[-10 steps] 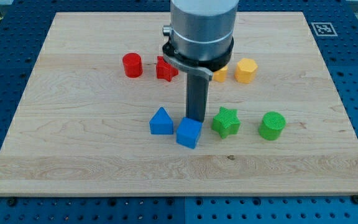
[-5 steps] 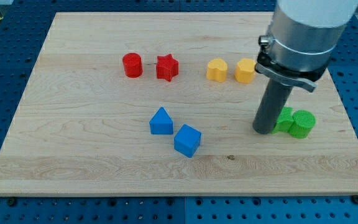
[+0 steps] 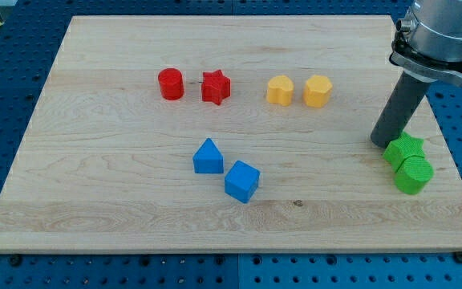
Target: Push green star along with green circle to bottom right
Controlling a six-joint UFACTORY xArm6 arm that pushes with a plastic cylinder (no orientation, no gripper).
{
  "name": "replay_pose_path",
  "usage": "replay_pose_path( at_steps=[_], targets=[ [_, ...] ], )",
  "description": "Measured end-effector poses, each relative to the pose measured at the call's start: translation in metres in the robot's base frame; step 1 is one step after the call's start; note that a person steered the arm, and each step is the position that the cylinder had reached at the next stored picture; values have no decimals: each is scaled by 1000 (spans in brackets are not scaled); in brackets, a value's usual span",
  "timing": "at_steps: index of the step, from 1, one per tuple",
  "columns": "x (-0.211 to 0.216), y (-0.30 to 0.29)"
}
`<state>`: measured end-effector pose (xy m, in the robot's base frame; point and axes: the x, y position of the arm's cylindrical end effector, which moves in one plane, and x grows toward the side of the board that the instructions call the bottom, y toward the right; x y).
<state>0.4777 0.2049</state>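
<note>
My tip (image 3: 384, 143) rests on the bench (image 3: 119, 201) near its right edge, touching or just beside the upper-left side of the green star (image 3: 403, 150). The green circle (image 3: 414, 174) sits directly below the star, touching it; both lie at the view's right, lower half. No hand is fitted, only the rod, so nothing is gripped. Elsewhere: red circle (image 3: 170, 83) and red star (image 3: 215, 87) side by side; two yellow blocks (image 3: 280, 90) (image 3: 318, 91) near them; blue triangle (image 3: 208, 156) and blue cube (image 3: 241, 181) at centre.
</note>
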Motion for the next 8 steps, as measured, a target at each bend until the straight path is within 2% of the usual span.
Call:
replay_pose_path(
  at_steps=[2, 4, 6, 8],
  targets=[
    [-41, 5],
    [-9, 12],
    [-19, 17],
    [6, 17]
  ],
)
